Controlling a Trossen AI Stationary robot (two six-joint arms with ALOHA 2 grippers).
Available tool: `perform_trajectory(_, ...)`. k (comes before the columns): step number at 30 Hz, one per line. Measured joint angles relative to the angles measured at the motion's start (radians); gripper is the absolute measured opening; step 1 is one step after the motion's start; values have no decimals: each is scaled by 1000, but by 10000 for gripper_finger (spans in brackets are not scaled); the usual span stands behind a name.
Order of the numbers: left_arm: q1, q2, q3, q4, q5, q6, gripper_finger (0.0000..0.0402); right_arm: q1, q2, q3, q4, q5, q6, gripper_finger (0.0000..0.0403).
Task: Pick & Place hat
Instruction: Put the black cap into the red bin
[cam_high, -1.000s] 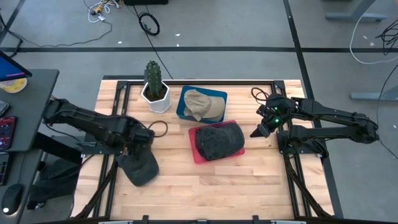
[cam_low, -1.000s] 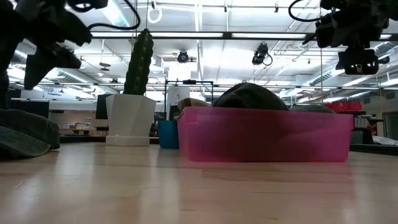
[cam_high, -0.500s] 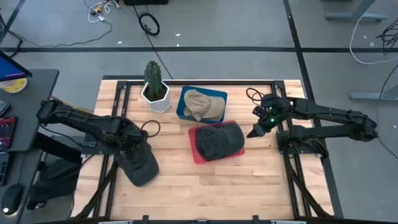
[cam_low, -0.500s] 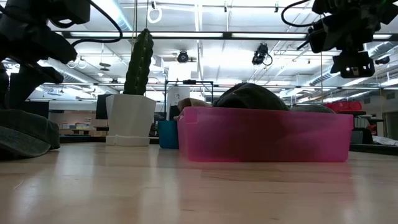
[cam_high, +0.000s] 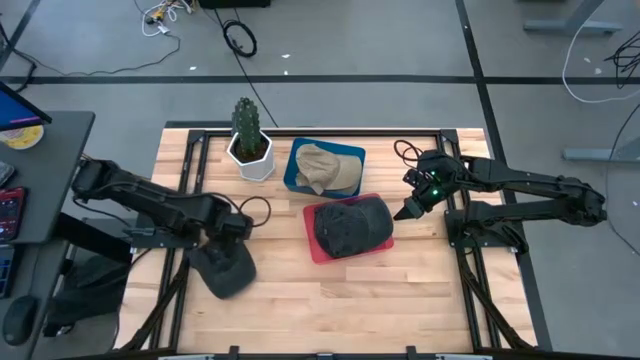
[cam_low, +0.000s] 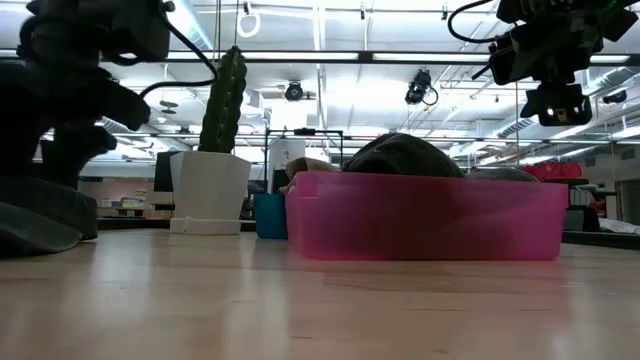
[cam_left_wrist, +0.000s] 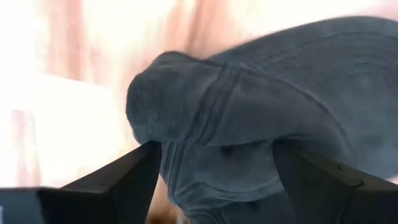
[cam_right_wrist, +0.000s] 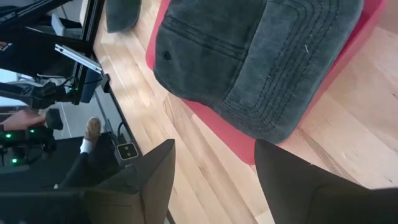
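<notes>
Step in hand: the grasp of the loose dark hat (cam_high: 225, 266) is judged to be in preparation; nothing is seen to be lifted.
Hat: it is laid on the wooden table (cam_high: 400, 290) toward 8 o'clock, well apart from both bins.
Left gripper (cam_high: 232, 232): it is placed just above the hat's 12 o'clock edge; in the left wrist view its fingers (cam_left_wrist: 118, 180) are seen spread, with the crown between them and no grip made.
Right gripper (cam_high: 412, 208): it is held at 3 o'clock of the pink bin (cam_high: 318, 245), fingers spread and nothing between them; this arm appears to be waiting.
Bins: a dark cap (cam_high: 352, 224) is seen in the pink bin, a tan cap (cam_high: 325, 168) in the blue bin (cam_high: 292, 172) just beyond it at 12 o'clock.
Cactus pot (cam_high: 250, 152): it is stood at 11 o'clock, beside the blue bin.
Next move: a descent onto the crown and a closing pinch on the fabric are called for, then a lift clear of the table toward a bin; which bin cannot be told.
</notes>
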Motion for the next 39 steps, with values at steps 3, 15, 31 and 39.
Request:
perform_trajectory(3,1,32,0,5,-45,-11,314,0,0,0,1,0,0,222)
perform_trajectory(15,6,41,-104,211,-48,-300,314,10,0,0,2,0,-10,222)
perform_trajectory(31,26,39,-177,394,-127,-614,119,29,0,0,4,4,-9,222)
perform_trajectory(39,26,43,-175,472,-165,-679,7,29,0,0,14,4,-9,222)
